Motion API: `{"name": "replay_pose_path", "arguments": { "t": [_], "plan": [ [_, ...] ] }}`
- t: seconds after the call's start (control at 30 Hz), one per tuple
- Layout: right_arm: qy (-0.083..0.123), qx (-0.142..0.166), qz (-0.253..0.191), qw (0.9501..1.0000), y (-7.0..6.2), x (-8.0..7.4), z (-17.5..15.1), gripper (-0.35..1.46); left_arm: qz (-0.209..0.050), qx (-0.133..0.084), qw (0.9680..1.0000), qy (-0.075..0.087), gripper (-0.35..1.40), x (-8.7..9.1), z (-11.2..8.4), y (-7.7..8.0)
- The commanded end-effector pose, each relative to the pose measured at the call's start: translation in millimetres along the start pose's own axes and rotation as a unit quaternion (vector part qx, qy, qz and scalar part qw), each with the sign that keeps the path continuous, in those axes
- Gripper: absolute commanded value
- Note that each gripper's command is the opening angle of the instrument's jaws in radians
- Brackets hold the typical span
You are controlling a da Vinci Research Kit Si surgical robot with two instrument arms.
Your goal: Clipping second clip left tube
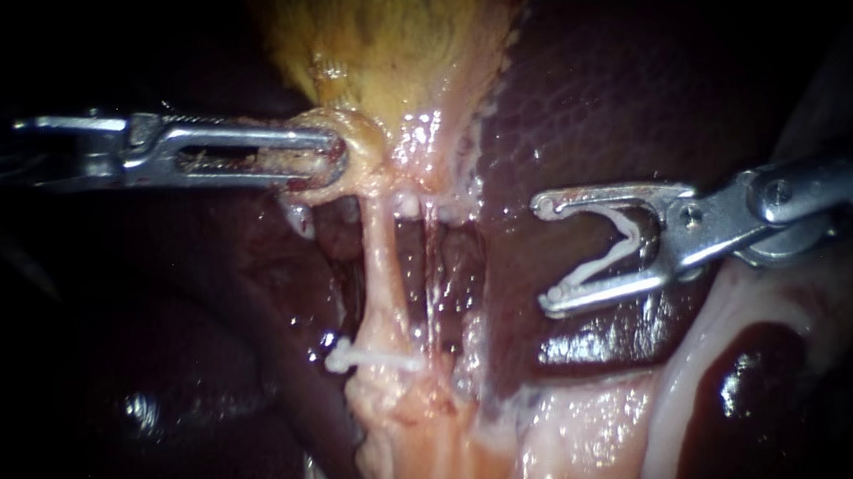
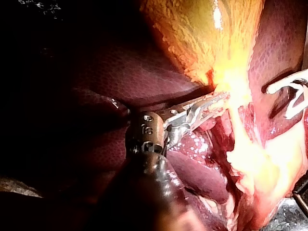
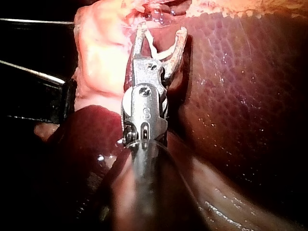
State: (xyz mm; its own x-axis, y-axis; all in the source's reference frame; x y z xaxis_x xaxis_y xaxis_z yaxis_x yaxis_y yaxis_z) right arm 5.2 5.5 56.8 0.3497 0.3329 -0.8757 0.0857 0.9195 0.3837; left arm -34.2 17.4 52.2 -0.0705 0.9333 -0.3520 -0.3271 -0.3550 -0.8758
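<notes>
Endoscope view: the right instrument's (image 1: 545, 256) jaws stand wide, carrying a loaded clip (image 1: 630, 240) seated against both, over the liver (image 1: 586, 88) and well apart from the left tube (image 1: 380, 263). The left instrument's (image 1: 333, 158) jaws are clamped on the gallbladder (image 1: 383, 42) neck, and the tube looks taut. A set clip (image 1: 373, 358) sits low on the tube. Judged step: approach. The next move calls for straddling the tube above the set clip, then closing.

The left tube (image 1: 380, 263) is a pale pink strand running straight down from the gallbladder (image 1: 383, 42). A white shut clip (image 1: 370, 357) lies crosswise on its lower end. A white open clip (image 1: 612, 247), V-shaped, sits in the right instrument (image 1: 545, 254), well apart from the tube, over the liver (image 1: 616, 76).
</notes>
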Motion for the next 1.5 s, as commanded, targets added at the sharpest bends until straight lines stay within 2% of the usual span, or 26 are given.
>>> {"name": "replay_pose_path", "arguments": {
  "t": [0.03, 0.17, 0.23, 0.33, 0.43, 0.57, 0.63, 0.73, 0.87, 0.97, 1.1, 1.23, 1.5],
  "plan": [
    [0.000, 0.001, 0.000, 1.0000, 0.0, 0.0, 0.0, 0.49, -0.001, -0.002, 1.0000, 0.000, -0.35, 0.2, -0.5, 0.2],
    [-0.001, 0.002, 0.000, 1.0000, 0.0, -0.1, 0.1, 0.49, -0.005, 0.006, 1.0000, 0.002, -0.35, 1.4, -3.9, 0.5],
    [-0.001, 0.002, 0.000, 1.0000, 0.0, -0.1, 0.1, 0.49, -0.011, 0.008, 0.9999, 0.009, -0.35, 2.1, -5.6, 0.7],
    [-0.001, 0.002, 0.000, 1.0000, 0.0, -0.1, 0.1, 0.49, -0.012, 0.009, 0.9997, 0.019, -0.35, 2.8, -7.5, 1.0],
    [-0.001, 0.006, 0.000, 1.0000, -0.1, 0.0, 0.2, 0.49, -0.011, 0.010, 0.9996, 0.023, -0.35, 3.1, -8.4, 1.4],
    [0.002, 0.020, 0.000, 0.9998, -0.9, 1.0, 1.1, 0.49, -0.011, 0.012, 0.9996, 0.024, -0.35, 2.9, -8.4, 1.8],
    [0.003, 0.031, 0.002, 0.9995, -1.7, 1.9, 2.1, 0.49, -0.011, 0.012, 0.9996, 0.024, -0.35, 2.8, -8.3, 1.9],
    [0.006, 0.043, 0.033, 0.9985, -3.0, 3.5, 4.1, 0.49, -0.011, 0.013, 0.9995, 0.025, -0.35, 2.7, -8.3, 2.0],
    [0.013, 0.055, 0.068, 0.9961, -4.2, 5.0, 7.1, 0.49, -0.011, 0.015, 0.9995, 0.026, -0.35, 2.7, -8.3, 2.2],
    [0.012, 0.058, 0.079, 0.9951, -4.4, 5.5, 9.2, 0.49, -0.011, 0.014, 0.9995, 0.026, -0.35, 2.6, -8.2, 2.4],
    [0.011, 0.061, 0.088, 0.9942, -4.2, 5.2, 11.6, 0.49, -0.011, 0.013, 0.9995, 0.025, -0.35, 2.5, -8.1, 2.8],
    [0.010, 0.061, 0.097, 0.9933, -3.6, 4.2, 13.5, 0.49, -0.011, 0.013, 0.9996, 0.025, -0.35, 2.5, -8.1, 3.1],
    [0.008, 0.056, 0.105, 0.9929, -0.9, 1.6, 15.3, 0.50, -0.012, 0.011, 0.9996, 0.024, -0.35, 2.4, -7.9, 3.5]
  ]
}}
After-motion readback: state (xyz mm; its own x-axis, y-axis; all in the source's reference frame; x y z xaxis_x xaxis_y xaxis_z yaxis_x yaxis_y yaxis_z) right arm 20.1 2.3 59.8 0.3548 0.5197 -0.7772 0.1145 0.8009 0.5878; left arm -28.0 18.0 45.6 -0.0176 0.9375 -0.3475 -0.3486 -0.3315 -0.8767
